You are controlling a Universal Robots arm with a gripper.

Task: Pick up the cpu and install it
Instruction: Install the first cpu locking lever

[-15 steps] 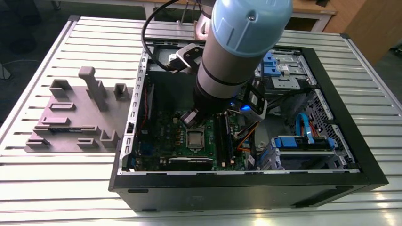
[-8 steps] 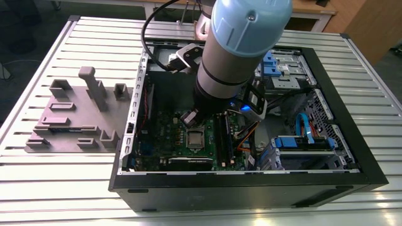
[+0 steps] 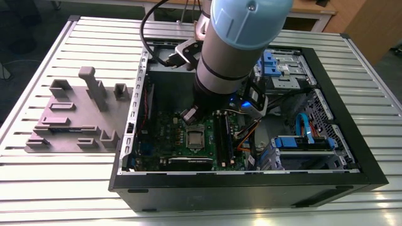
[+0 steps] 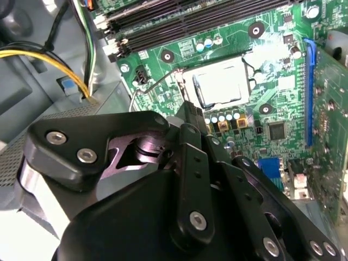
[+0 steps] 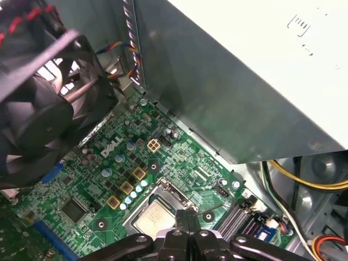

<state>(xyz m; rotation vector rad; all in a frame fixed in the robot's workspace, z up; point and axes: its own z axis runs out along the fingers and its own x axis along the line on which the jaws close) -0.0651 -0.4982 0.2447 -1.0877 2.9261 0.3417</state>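
The cpu [image 3: 195, 138] [image 4: 220, 83] [image 5: 153, 221] lies flat in the motherboard [image 3: 172, 129] socket, metal frame close around it. One gripper [image 4: 191, 117] [image 5: 185, 217] hovers just above, fingertips pressed together and empty. The open computer case [image 3: 251, 190] holds boards, cables, and blue drive brackets [image 3: 301, 142].

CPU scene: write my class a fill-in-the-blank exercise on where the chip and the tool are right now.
1. The CPU lies in the square socket of the green ____.
2. In both wrist views the tool is right by the ____.
3. The motherboard sits inside an open computer ____.
4. In the exterior view the grey fixture lies on the table to the case's ____.

Missing words: motherboard; CPU; case; left
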